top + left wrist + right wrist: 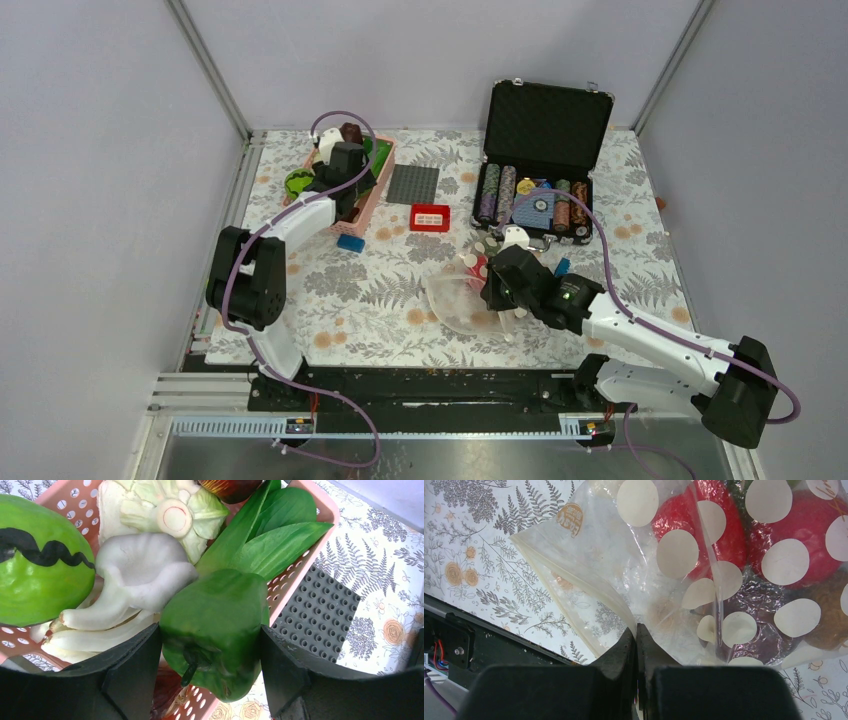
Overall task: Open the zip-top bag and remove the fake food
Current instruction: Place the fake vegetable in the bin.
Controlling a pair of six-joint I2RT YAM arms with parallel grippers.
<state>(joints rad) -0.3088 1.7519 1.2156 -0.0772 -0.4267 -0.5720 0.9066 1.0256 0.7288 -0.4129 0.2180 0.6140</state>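
On the near half of the fern-and-flower-patterned counter (370, 300), right of centre, the right arm's fingers (624, 650) are pressed fully together, pinching a fold of the clear, floppy zip-top bag (624, 570) printed with cream-white dots. The bag spreads over the counter just left of those fingers. Its far end bulges with fake food: glossy red plastic pieces (724, 525) and, beside them, a dark maroon piece (754, 610) show through the film.

Farther back and to the left lie a small blue block (351, 242) and a red rectangular box (430, 217), both apart from the bag. Behind them a dark grey studded plate (413, 184) lies just beside the pink slotted plastic basket (378, 188). Over that basket the left arm's fingers (132, 675) stand partly open, one against each side of a glossy green plastic pepper (215, 625), letting it go in the basket. In the basket lie a white mushroom piece (145, 570) and long green bok choy leaves (270, 535), with a green melon with a black stripe (35, 565) at its left edge.

At the far right a black poker-chip case (545, 120) stands open, lid upright, with rows of chips inside.
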